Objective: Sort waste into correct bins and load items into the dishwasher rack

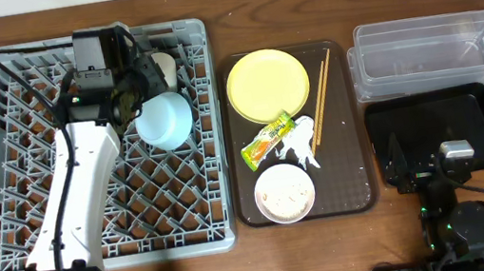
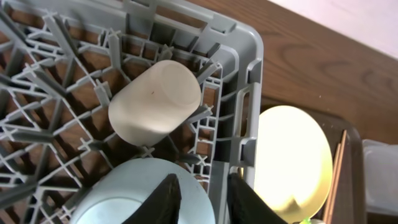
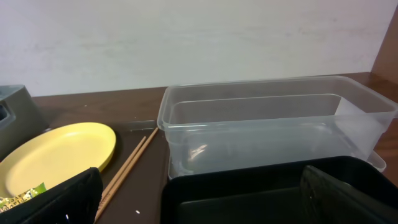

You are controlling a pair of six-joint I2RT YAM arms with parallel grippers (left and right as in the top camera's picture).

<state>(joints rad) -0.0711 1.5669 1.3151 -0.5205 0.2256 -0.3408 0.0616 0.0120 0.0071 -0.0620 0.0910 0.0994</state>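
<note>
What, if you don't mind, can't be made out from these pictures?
- Whether the left gripper actually grips the light blue bowl: in the left wrist view its own fingers hide the contact, and overhead the gripper itself covers it.
- The cream cup: overhead, the left gripper hides most of it.
- Contents of the small white bowl: too small overhead, absent from both wrist views.
- The snack wrapper: the right wrist view shows only a corner, behind the right gripper.

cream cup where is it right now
Overhead view: the cream cup sits in the dishwasher rack's far right corner, just behind the light blue bowl.
</note>
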